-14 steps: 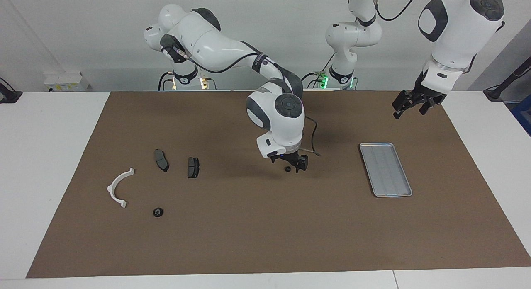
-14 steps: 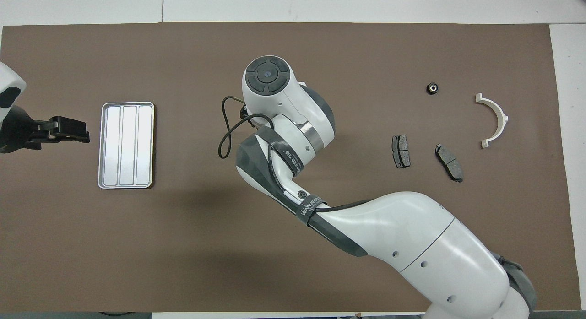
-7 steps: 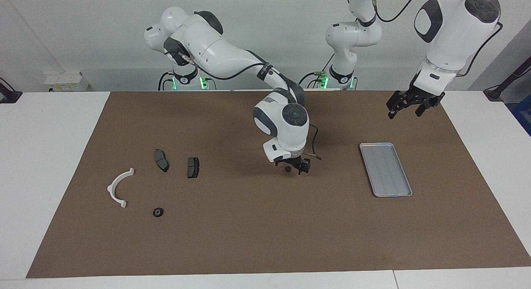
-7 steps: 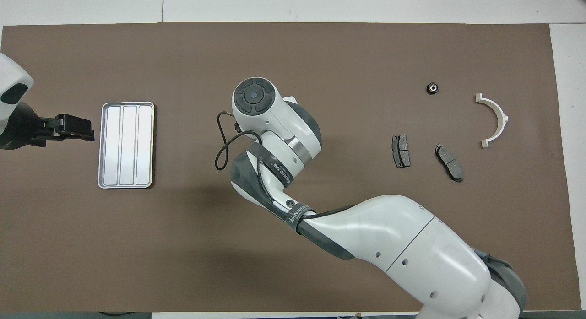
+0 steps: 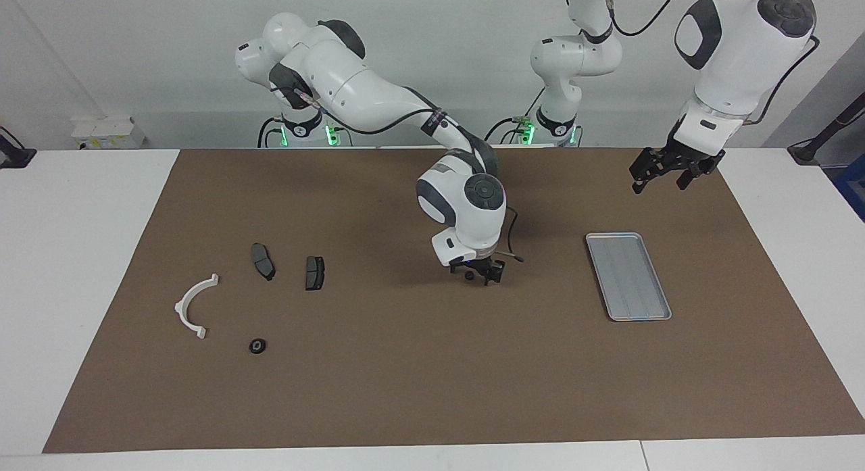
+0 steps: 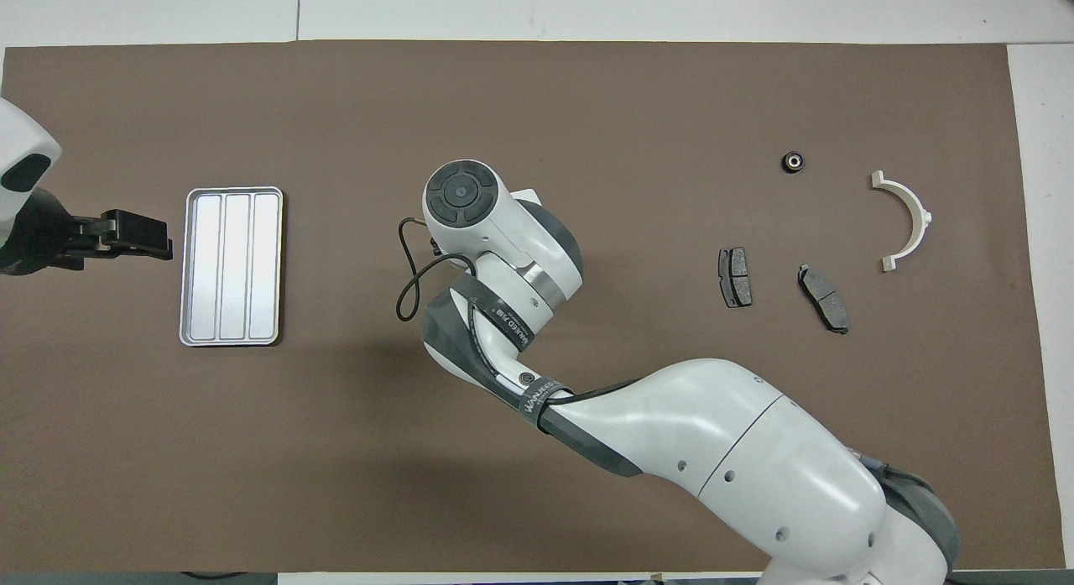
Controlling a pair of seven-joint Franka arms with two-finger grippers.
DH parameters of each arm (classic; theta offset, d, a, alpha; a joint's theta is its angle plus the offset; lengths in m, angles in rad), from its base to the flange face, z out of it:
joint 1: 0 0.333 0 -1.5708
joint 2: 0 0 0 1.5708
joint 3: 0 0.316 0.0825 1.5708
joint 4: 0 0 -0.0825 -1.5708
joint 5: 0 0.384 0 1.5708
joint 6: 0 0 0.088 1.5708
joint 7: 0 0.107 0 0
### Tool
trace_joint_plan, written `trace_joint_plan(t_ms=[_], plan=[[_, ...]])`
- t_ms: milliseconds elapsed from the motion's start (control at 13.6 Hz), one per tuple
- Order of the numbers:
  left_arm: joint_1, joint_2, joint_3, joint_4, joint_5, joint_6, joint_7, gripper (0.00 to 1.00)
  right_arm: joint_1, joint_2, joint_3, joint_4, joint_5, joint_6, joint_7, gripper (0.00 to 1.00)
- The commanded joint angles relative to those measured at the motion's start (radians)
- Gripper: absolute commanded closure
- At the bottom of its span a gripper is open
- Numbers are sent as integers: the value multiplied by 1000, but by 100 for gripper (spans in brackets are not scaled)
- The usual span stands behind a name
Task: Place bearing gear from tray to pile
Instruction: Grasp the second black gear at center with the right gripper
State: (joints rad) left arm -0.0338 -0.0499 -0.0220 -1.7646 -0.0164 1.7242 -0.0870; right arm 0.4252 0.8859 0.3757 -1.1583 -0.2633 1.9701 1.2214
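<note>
Reaching down to the middle of the brown mat (image 5: 405, 390), our right gripper (image 5: 478, 274) had its fingers set either side of a small dark bearing gear (image 5: 468, 275) that lay on the mat between the tray (image 5: 628, 276) and the pile; whether the fingers had closed on it, we could not tell. In the overhead view the arm hid that gear entirely. The tray, toward the left arm's end of the table, held nothing. Our left gripper (image 5: 659, 172) waited in the air, over the mat just beside the tray, and its fingers were wide open. At the right arm's end lay the pile: a white half-ring bracket (image 5: 192, 307), two brake pads (image 5: 263, 261) side by side, and a second bearing gear (image 5: 257, 346) farther from us than the pads.
</note>
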Motion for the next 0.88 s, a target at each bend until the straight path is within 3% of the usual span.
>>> trace_joint_plan(t_ms=[0,293,806], plan=[[2,-5,7,16,-8,-26,16,0,-5,-2,3,-21,-22,19,26,27],[12,-10,4,14,-7,-29,16,0,-13,-2,3,-20,-22,9,10,40],[14,-18,4,16,-2,-38,16,0,-16,-2,3,-20,-21,7,-11,81]])
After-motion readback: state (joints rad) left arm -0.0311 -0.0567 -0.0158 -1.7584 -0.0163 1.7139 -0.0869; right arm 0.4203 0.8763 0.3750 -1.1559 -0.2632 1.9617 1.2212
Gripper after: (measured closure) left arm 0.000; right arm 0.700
